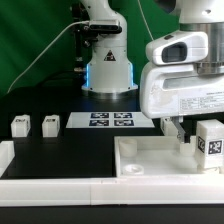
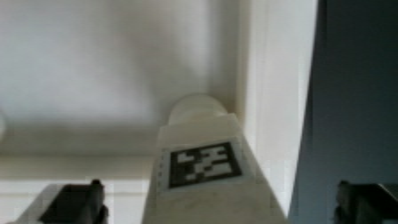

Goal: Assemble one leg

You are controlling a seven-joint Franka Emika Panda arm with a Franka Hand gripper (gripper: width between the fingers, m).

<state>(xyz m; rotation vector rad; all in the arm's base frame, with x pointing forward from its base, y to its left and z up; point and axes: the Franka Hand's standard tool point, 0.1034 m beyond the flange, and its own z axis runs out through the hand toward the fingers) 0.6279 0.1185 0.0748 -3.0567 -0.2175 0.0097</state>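
Toward nine o'clock in the exterior view, two small white plastic stubby blocks with black-and-white tags stand on the black tabletop [image 1: 70, 145]: the first spare leg [image 1: 20, 125] and the second spare leg [image 1: 50, 124], near each other and well away from the work. Near the centre lies the thin flat white marker board [image 1: 110, 121], at about eleven o'clock from the large white square plastic tray part [image 1: 150, 160] with its raised rim. At three o'clock stands the leg [image 1: 210, 146], another white tagged block, upright at the tray part's right end, with the white-housed two-finger claw [image 1: 193, 135] hard by it. The wrist view shows the claw's black fingers [image 2: 71, 205] spread wide to either side of the leg, with a visible gap on each side, so the claw is apart and grips nothing. From here the chief danger, as I judge it, is an uneven close. If one finger meets the block first, it will shove or tip the block instead of clamping it. The tray part has a rounded socket at the leg's foot, so pads landing there could slip off. The tray part's rim sits close, and a descending finger might catch it and drag the tray part across the tabletop. Whether the leg is seated in the tray part or merely resting there cannot be told.
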